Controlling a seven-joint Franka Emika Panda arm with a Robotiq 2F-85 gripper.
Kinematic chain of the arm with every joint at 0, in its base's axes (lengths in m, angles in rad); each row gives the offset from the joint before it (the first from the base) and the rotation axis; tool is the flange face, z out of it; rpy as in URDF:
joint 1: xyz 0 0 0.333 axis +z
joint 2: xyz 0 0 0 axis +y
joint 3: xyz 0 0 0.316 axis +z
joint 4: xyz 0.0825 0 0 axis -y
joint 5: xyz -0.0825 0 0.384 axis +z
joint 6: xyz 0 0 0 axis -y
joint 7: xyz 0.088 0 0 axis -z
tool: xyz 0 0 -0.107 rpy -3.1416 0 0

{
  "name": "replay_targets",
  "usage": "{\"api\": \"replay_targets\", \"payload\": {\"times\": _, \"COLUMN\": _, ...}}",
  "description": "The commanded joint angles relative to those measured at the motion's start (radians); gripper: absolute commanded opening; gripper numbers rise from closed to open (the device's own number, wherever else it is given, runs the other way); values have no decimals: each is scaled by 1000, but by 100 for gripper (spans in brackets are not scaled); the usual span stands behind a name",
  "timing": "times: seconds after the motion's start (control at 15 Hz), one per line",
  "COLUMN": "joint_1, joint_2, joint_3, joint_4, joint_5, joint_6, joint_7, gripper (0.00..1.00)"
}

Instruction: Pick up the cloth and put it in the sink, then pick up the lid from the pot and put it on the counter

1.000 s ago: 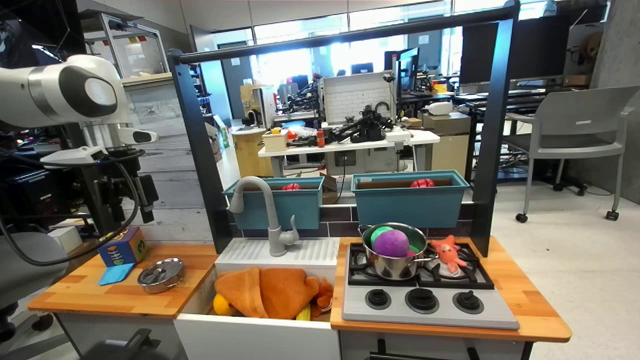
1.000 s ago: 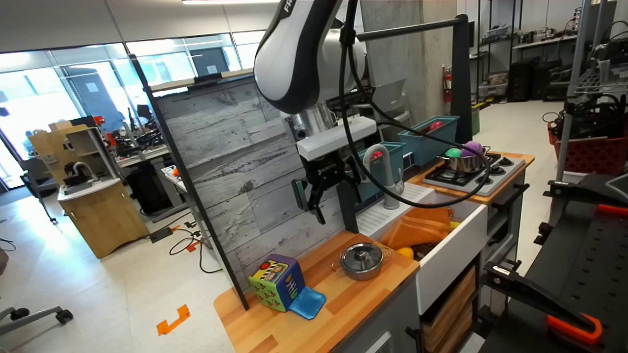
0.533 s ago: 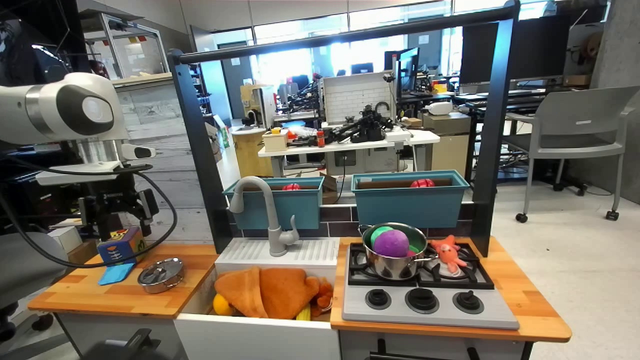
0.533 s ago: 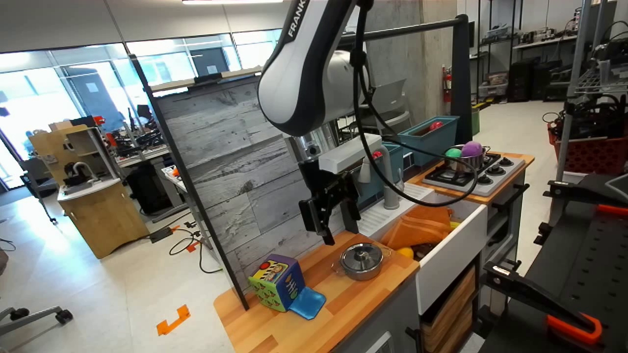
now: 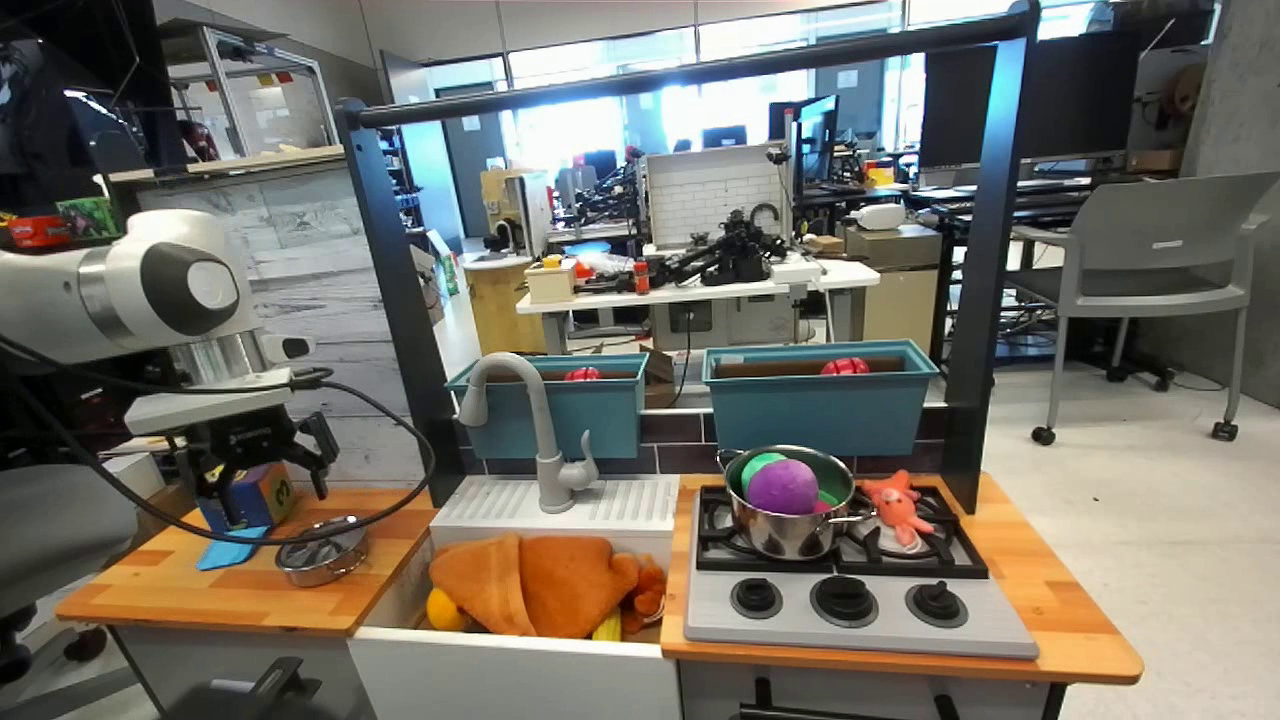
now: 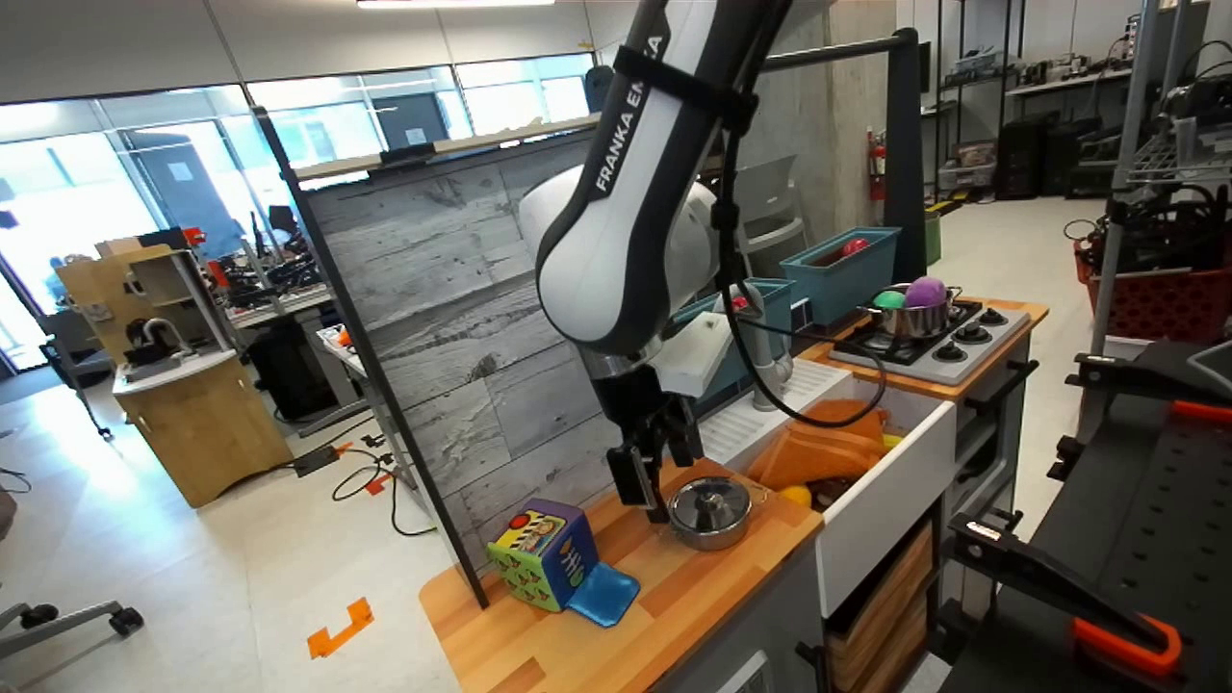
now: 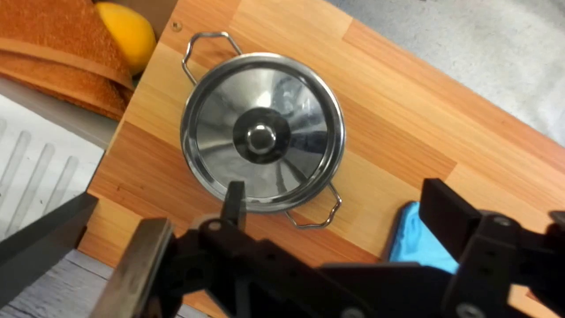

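The orange cloth (image 5: 575, 585) lies bunched in the white sink (image 5: 515, 680); it also shows in the wrist view (image 7: 53, 57). The shiny metal lid (image 7: 261, 138) with a round knob sits on the small steel pot (image 6: 714, 539). That pot stands on the wooden counter (image 6: 674, 597) near the sink. My gripper (image 7: 333, 198) is open and empty above this counter, beside the lidded pot. In the wrist view one fingertip overlaps the pot's rim, and the other is over the blue flap side. In an exterior view the gripper (image 6: 669, 481) hangs on the panel side of the pot.
A colourful cube (image 6: 544, 563) with a blue flap (image 6: 604, 595) stands on the counter. A grey wood panel (image 6: 452, 346) rises behind it. A faucet (image 5: 545, 430) stands behind the sink. A larger pot with balls (image 5: 790, 540) and an orange plush toy (image 5: 900, 510) are on the stove.
The arm and gripper have moved down toward the counter and closer to the small lidded pot. The gripper has also turned. The cloth, lid and pot have stayed in place.
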Motion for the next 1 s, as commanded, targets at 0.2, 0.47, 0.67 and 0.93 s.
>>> {"api": "replay_targets", "payload": {"times": 0.2, "joint_1": 55, "joint_2": 123, "joint_3": -65, "joint_4": 152, "joint_5": -96, "joint_6": 155, "joint_7": 51, "gripper": 100}}
{"api": "replay_targets", "payload": {"times": 0.47, "joint_1": 84, "joint_2": 57, "joint_3": -153, "joint_4": 106, "joint_5": -107, "joint_6": 239, "joint_7": 170, "gripper": 100}}
{"api": "replay_targets", "payload": {"times": 0.67, "joint_1": 99, "joint_2": 24, "joint_3": -208, "joint_4": 77, "joint_5": -97, "joint_6": 186, "joint_7": 254, "gripper": 100}}
{"api": "replay_targets", "payload": {"times": 0.93, "joint_1": 104, "joint_2": -23, "joint_3": -232, "joint_4": 9, "joint_5": -88, "joint_6": 106, "joint_7": 349, "gripper": 100}}
